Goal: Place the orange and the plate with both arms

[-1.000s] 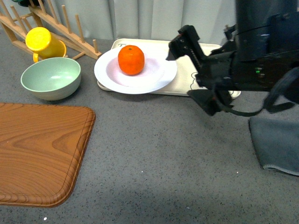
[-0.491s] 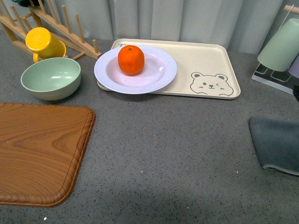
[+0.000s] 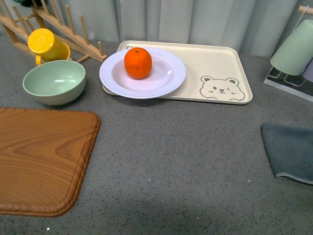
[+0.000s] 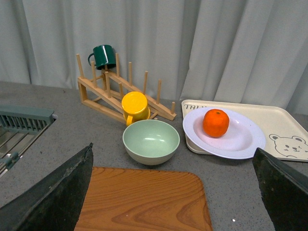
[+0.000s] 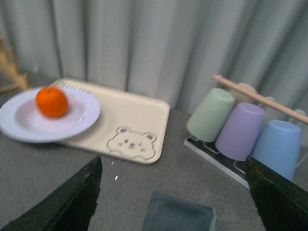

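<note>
Grey counter (image 3: pixel 186 156) fills the front view, curtain (image 3: pixel 195 19) behind it. Wooden board (image 3: pixel 41 159) lies at the near left corner. Beige bear-print tray (image 3: pixel 220 68) sits at the back centre, flat on the counter. Plate (image 3: pixel 166 73) rests on the tray's left end, its left edge overhanging the tray. Orange (image 3: pixel 138 62) sits in the plate, a bit left of the plate's centre, green stem spot up. Green bowl (image 3: pixel 54 81) stands upright left of the plate, near it but apart. Wooden rack (image 3: pixel 58 29) runs along the back left; yellow mug (image 3: pixel 46 45) lies tipped against it, just behind the bowl. Dark green mug (image 4: pixel 102 55) hangs on the rack top in the left wrist view. Grey cloth (image 3: pixel 288 152) lies at the right edge. Cup stand at far right holds upturned green cup (image 5: pixel 211 114), purple cup (image 5: pixel 239 130) and blue cup (image 5: pixel 276 149) side by side. No arm in the front view. Left gripper (image 4: pixel 175 192) shows only as two dark fingers at the frame's corners, spread wide, holding nothing. Right gripper (image 5: pixel 175 197) the same: fingers wide apart, empty; that view is a bit blurred.
</note>
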